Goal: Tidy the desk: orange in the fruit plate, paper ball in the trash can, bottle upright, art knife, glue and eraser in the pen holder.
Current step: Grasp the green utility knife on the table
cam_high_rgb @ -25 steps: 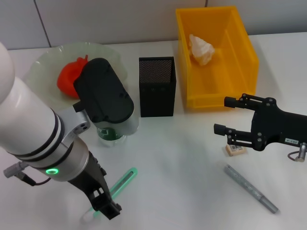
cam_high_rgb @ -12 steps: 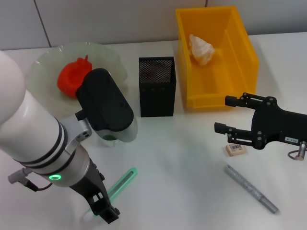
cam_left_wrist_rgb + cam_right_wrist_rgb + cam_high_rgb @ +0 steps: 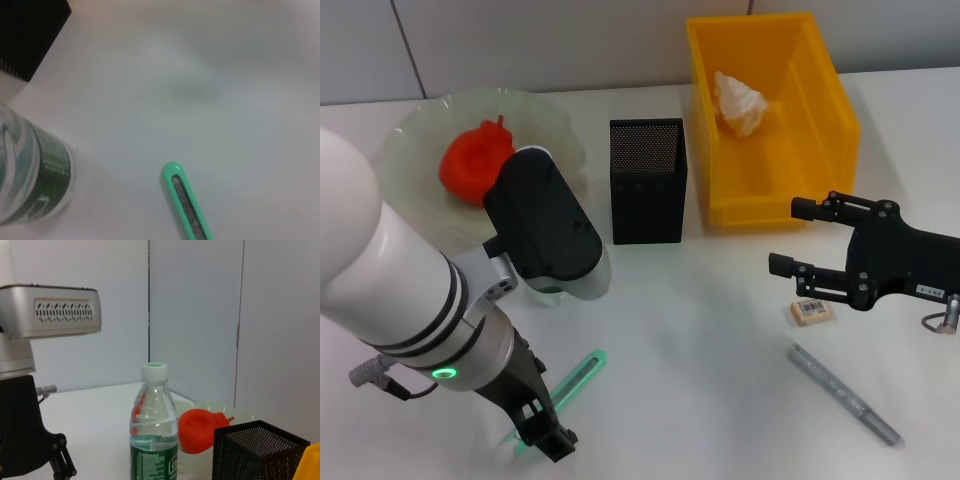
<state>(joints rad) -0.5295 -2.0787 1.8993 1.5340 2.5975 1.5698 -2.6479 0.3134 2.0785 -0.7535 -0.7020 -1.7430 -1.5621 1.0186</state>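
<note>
- White desk [image 3: 700, 330] against a pale panelled wall.
- Done, by the look of it: orange [image 3: 472, 162] resting in the fruit plate [image 3: 410, 130] at upper left; paper ball [image 3: 740, 102] inside the yellow trash can [image 3: 820, 130] at upper right; bottle [image 3: 153, 427] standing upright beside the plate.
- Left to do: art knife [image 3: 572, 380] lying flat at lower left, eraser [image 3: 811, 312] at right of centre, grey glue stick [image 3: 844, 394] at lower right; none yet in the black mesh pen holder [image 3: 647, 180] at centre.
- Left gripper [image 3: 542, 432] low at the bottom left edge, at the knife's near end; fingers are apart.
- Right gripper [image 3: 798, 240] at right, fingers spread wide apart, empty, just above the eraser in the frame.
</note>
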